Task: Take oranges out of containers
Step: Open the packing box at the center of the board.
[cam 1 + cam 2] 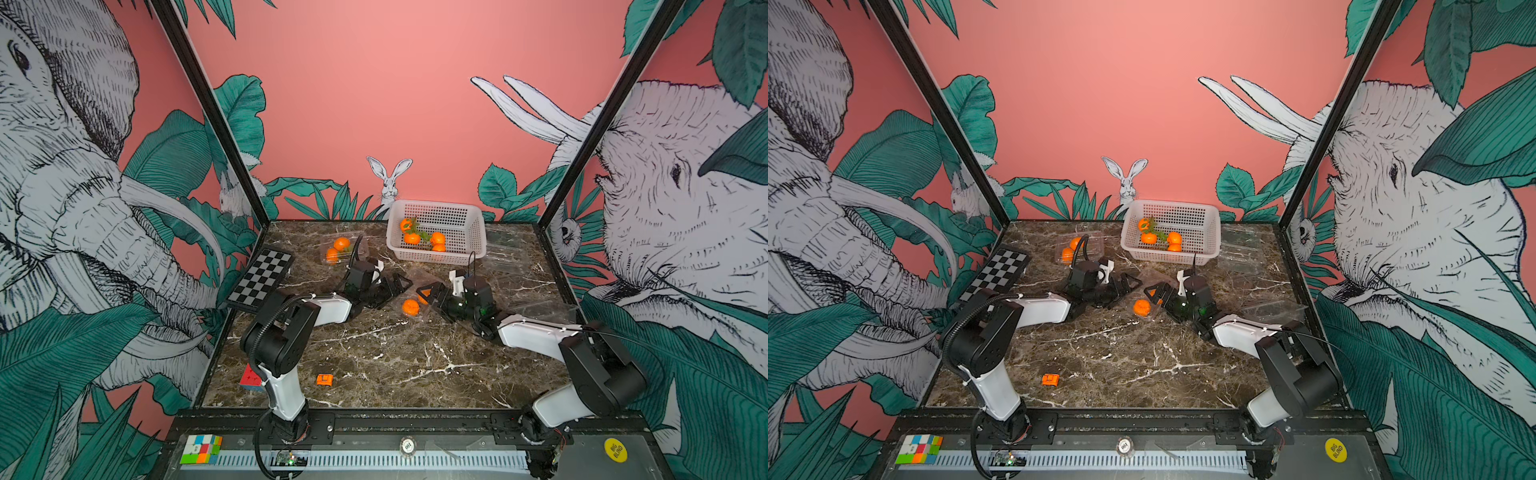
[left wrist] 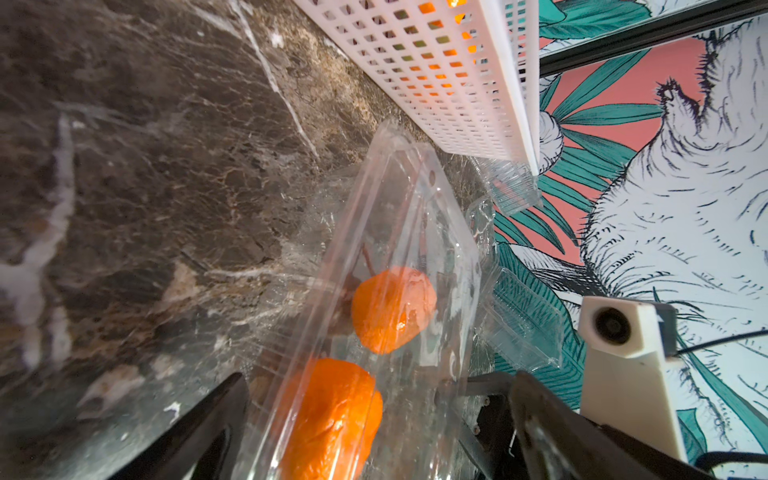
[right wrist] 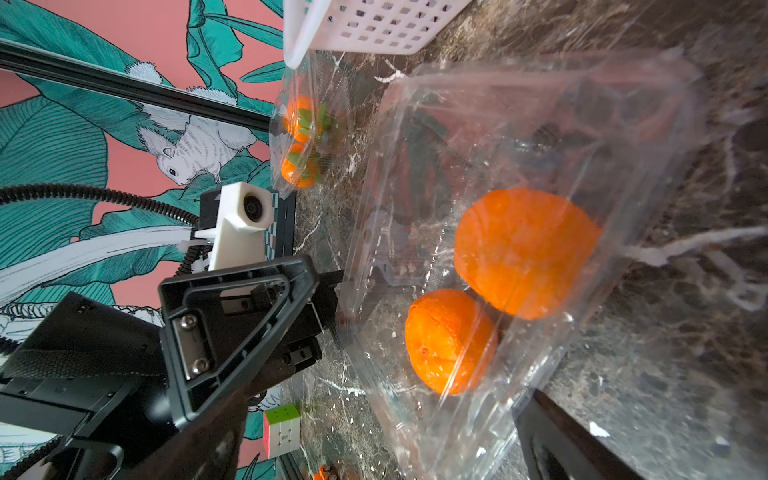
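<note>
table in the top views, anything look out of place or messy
Mild clutter only. Empty clear containers lie scattered right of the white basket, one more farther forward on that side. A small orange block sits alone near the front edge, away from everything else. Nothing looks spilled or broken.

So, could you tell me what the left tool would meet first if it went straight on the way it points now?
Probably the clear container: in the left wrist view its wall lies between the jaws of the open left tool, an orange just behind. Contact is unclear.
</note>
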Action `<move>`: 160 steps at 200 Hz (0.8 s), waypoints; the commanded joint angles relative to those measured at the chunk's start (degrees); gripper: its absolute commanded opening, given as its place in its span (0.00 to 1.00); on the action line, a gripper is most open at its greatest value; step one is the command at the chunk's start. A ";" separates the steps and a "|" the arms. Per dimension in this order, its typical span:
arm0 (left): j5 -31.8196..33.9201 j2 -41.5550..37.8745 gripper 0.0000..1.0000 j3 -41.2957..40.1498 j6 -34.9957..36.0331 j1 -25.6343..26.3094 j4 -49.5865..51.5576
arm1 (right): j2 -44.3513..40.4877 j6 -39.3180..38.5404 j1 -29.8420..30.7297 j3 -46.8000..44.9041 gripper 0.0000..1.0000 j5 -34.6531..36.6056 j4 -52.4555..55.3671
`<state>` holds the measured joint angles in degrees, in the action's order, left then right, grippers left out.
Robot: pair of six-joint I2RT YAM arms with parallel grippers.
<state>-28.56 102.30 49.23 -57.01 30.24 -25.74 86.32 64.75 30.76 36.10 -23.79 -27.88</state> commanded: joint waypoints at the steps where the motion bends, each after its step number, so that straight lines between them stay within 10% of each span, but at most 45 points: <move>1: -0.67 -0.97 0.99 -0.84 -0.92 0.49 -2.16 | -0.23 1.03 0.60 0.03 0.99 0.34 -2.31; 160: 0.36 0.38 0.99 -1.80 -7.66 2.64 -8.88 | 7.30 16.82 3.42 -3.27 0.84 2.76 -22.92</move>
<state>-27.79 103.13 48.21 -62.06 32.10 -30.83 92.82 77.34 33.19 34.20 -22.65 -43.75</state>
